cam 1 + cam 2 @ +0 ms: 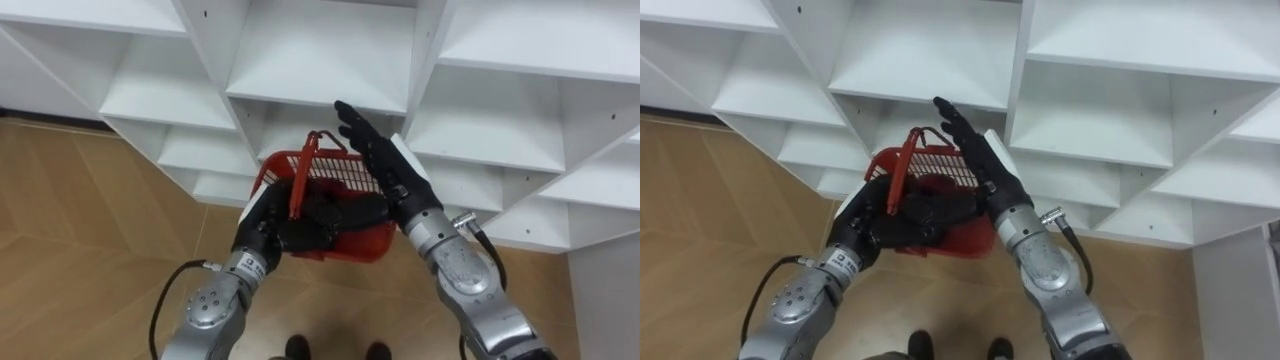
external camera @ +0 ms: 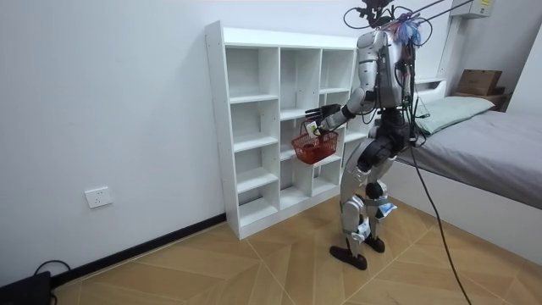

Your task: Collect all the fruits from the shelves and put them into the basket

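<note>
Basket (image 1: 366,243) long axis prob. L-R; left hand (image 1: 300,230) fingers clamped on it, right hand (image 1: 388,172) fingers straight toward shelves (image 1: 320,70).

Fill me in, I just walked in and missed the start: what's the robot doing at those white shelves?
The robot stands facing the white shelving, with a bed close by. Its left hand grips a red basket at its near side and holds it up in front of the middle compartments. Its right hand is open, fingers straight, stretched over the basket toward the shelves.
</note>
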Robot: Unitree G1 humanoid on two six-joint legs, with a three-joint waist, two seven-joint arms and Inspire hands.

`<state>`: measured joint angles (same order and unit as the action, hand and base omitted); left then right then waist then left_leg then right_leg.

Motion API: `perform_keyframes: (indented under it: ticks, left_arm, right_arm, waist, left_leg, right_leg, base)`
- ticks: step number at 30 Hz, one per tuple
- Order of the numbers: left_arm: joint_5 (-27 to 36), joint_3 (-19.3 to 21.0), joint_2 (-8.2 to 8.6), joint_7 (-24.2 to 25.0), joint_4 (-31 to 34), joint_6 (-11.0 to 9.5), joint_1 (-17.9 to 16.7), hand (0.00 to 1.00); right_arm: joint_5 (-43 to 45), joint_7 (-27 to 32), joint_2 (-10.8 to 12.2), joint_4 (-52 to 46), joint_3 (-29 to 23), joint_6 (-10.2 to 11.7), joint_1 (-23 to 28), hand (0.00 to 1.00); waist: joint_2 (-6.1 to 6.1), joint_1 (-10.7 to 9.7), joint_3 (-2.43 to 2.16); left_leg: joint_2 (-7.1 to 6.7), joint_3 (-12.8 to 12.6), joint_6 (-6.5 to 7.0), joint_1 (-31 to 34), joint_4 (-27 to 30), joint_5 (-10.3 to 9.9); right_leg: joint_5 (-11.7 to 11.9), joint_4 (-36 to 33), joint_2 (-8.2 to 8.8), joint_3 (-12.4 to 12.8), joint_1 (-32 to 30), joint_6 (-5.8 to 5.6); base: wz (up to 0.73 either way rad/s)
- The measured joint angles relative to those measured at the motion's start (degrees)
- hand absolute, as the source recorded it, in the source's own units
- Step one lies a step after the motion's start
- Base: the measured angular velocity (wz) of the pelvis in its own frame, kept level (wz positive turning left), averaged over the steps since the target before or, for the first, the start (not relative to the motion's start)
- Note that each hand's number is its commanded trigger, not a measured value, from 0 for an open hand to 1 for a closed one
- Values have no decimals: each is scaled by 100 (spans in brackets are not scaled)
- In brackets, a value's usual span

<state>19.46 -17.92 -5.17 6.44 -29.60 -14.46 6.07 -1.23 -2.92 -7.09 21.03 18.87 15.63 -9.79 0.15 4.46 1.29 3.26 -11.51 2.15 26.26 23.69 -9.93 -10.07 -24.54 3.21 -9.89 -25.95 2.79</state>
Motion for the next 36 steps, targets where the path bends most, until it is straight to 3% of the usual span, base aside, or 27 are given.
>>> perform_keyframes:
  ticks: [8, 13, 19, 23, 24, 29, 31, 33, 36]
  left_arm:
    - [-169, 44, -99, -27, -107, -57, -40, 100]
    - [-506, 345, -227, -104, -222, -58, -392, 100]
    - [-756, 554, -323, -127, -803, -57, -903, 100]
    - [-1150, 866, -328, -217, -861, -58, -1323, 100]
    - [-1269, 948, -332, -272, -861, -58, -1448, 100]
    - [-1295, 1253, -342, -481, -883, -87, -1916, 100]
    - [-1287, 1364, -338, -572, -1140, -186, -2114, 100]
    - [-1275, 1384, -339, -605, -1339, -185, -2173, 100]
    - [-1280, 1500, -333, -641, -1624, -204, -2191, 100]
  right_arm:
    - [67, 106, -22, 7, -4, 56, 156, 0]
    - [29, 158, -178, 33, -199, 51, 594, 0]
    - [23, 410, -278, 135, -566, 57, 1230, 0]
    - [33, 517, -281, 135, -732, 62, 1664, 0]
    - [119, 580, -269, 136, -799, 84, 1823, 0]
    - [143, 819, -236, 398, -1081, 264, 2293, 0]
    - [153, 856, -234, 846, -1256, 331, 2470, 0]
    - [148, 911, -245, 1204, -1369, 331, 2467, 0]
    - [135, 987, -254, 1831, -1472, 345, 2461, 0]
  waist:
    - [-84, -78, 54]
    - [-92, -109, 56]
    - [-101, -175, 47]
    - [-143, -273, -3]
    - [-165, -281, -38]
    - [-166, -316, -61]
    - [-137, -295, -132]
    - [-115, -291, -162]
    - [-127, -294, -155]
  left_leg:
    - [6, 7, -12, -253, -36, -19]
    - [-35, -17, -15, -578, -256, -27]
    - [-84, 0, -49, -1144, -566, -5]
    - [-97, 4, -71, -1394, -723, -10]
    - [-94, 4, -81, -1446, -740, -18]
    - [-120, 49, -110, -1965, -986, -51]
    - [-142, 50, -127, -2273, -1129, -62]
    - [-162, 49, -129, -2438, -1240, -60]
    - [-187, 51, -131, -2745, -1359, -61]
  right_leg:
    - [-6, 120, -26, 11, 271, -8]
    - [-28, 207, -17, 46, 545, -37]
    - [-31, 536, -46, 44, 1094, -57]
    - [-16, 751, -78, 30, 1387, -84]
    - [-8, 810, -91, 31, 1469, -90]
    - [0, 1104, -128, 40, 1962, -115]
    - [-16, 1232, -135, 60, 2239, -136]
    - [-20, 1271, -137, 107, 2351, -143]
    - [-30, 1329, -146, 132, 2635, -159]
  base:
    - [0]
    - [-2]
    - [-1]
    - [0]
    - [0]
    - [-1]
    - [-5]
    - [-14]
    - [-7]
